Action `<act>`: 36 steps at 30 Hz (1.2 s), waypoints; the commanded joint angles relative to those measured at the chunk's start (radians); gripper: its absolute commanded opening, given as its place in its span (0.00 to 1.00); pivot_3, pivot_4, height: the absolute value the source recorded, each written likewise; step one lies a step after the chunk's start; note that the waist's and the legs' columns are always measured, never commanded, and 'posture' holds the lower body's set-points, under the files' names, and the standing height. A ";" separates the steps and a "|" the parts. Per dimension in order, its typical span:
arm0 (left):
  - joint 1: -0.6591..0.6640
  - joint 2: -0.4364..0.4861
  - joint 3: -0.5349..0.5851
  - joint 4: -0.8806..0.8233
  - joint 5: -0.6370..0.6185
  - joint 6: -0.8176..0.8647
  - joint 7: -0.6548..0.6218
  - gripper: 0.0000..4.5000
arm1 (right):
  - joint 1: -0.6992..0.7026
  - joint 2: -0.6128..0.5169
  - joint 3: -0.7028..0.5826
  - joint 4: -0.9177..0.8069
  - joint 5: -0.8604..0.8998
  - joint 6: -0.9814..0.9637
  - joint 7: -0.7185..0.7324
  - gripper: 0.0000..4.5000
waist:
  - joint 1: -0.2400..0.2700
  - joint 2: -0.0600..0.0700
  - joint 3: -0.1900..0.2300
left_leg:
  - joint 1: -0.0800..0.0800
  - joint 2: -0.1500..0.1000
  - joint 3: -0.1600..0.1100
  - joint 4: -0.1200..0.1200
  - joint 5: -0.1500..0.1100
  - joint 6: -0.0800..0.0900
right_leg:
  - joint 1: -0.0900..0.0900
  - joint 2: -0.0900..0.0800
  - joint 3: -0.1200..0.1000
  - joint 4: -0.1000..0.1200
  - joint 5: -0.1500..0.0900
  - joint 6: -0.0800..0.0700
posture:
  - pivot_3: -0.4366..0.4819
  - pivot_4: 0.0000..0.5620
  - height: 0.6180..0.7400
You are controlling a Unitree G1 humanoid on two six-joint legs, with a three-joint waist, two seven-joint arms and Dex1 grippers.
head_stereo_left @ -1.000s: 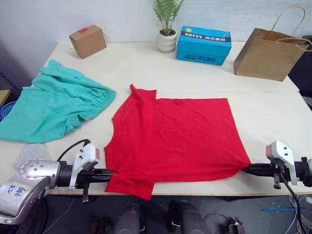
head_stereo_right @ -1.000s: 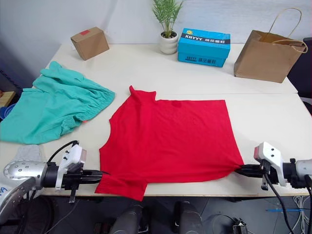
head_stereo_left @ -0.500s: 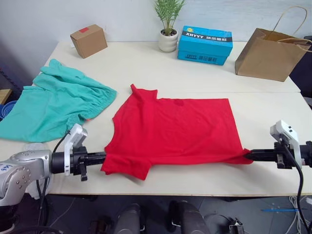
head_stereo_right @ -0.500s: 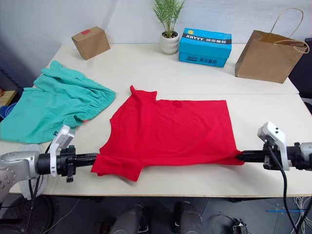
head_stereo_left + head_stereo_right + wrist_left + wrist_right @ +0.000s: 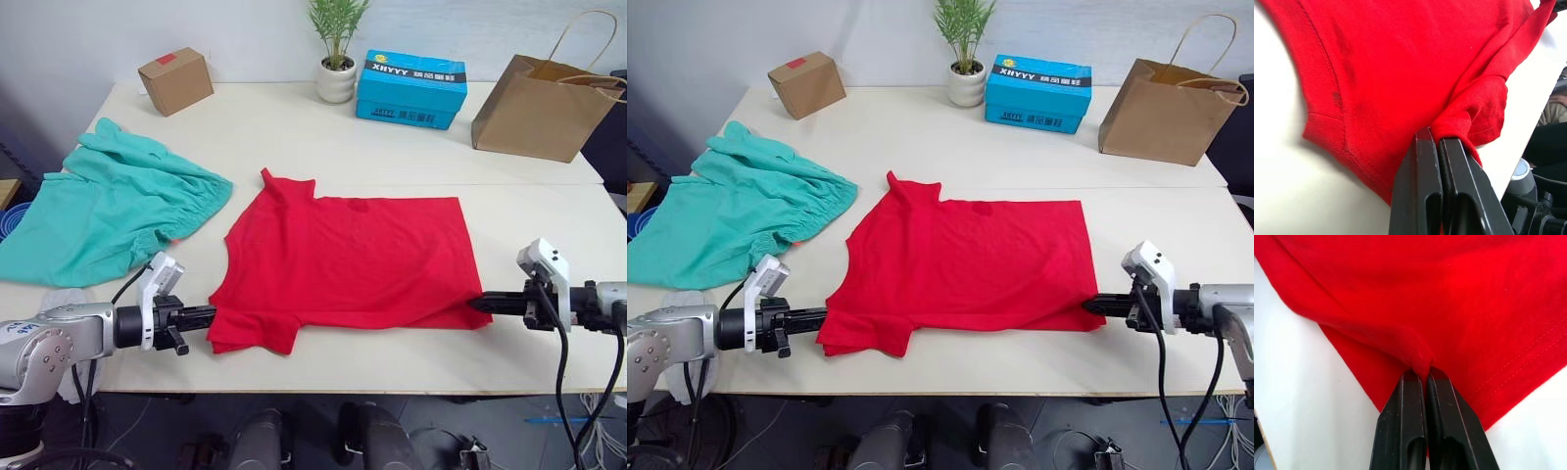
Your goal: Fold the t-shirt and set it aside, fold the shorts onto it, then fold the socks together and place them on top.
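Observation:
The red t-shirt (image 5: 348, 257) lies spread over the middle of the table, its near edge lifted and drawn a little over itself. My left gripper (image 5: 209, 316) is shut on the t-shirt's near left corner (image 5: 1469, 115). On the other side my right gripper (image 5: 477, 303) pinches the near right corner (image 5: 1418, 355), also shut. The teal shorts (image 5: 108, 206) lie crumpled at the left of the table. A pale grey sock (image 5: 61, 301) peeks out at the near left edge, behind my left arm.
Along the table's far edge stand a small cardboard box (image 5: 176, 81), a potted plant (image 5: 336, 49), a blue box (image 5: 410, 89) and a brown paper bag (image 5: 544, 103). The table's front edge (image 5: 392, 377) runs just below the shirt.
Both grippers have carried the shirt's near edge inward over the table. The hanging sleeve now lies on the table top.

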 commanded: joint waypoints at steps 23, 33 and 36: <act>0.174 0.046 0.066 -0.033 0.373 -0.865 -0.309 1.00 | 0.132 0.122 -0.217 -0.186 0.000 -0.480 -0.046 1.00 | 0.001 0.000 0.000 | 0.000 0.000 0.001 -0.002 -0.001 -0.001 | 0.000 0.000 0.000 -0.002 0.000 0.000 | 0.48 0.27 1.00; 0.188 0.070 -0.177 -0.131 0.572 -1.073 -0.399 1.00 | 0.317 0.189 -0.148 -0.400 -0.006 -0.625 0.016 1.00 | 0.013 0.000 0.000 | 0.001 0.000 0.000 -0.007 -0.002 0.004 | 0.001 0.000 0.000 -0.008 0.001 0.001 | 0.48 0.27 1.00; 0.168 0.034 -0.270 -0.190 0.647 -1.034 -0.335 1.00 | 0.364 0.221 -0.141 -0.438 -0.025 -0.676 0.001 1.00 | 0.012 0.000 0.000 | 0.001 0.000 0.001 -0.007 -0.001 0.002 | 0.001 0.001 0.000 -0.008 0.001 0.001 | 0.48 0.27 1.00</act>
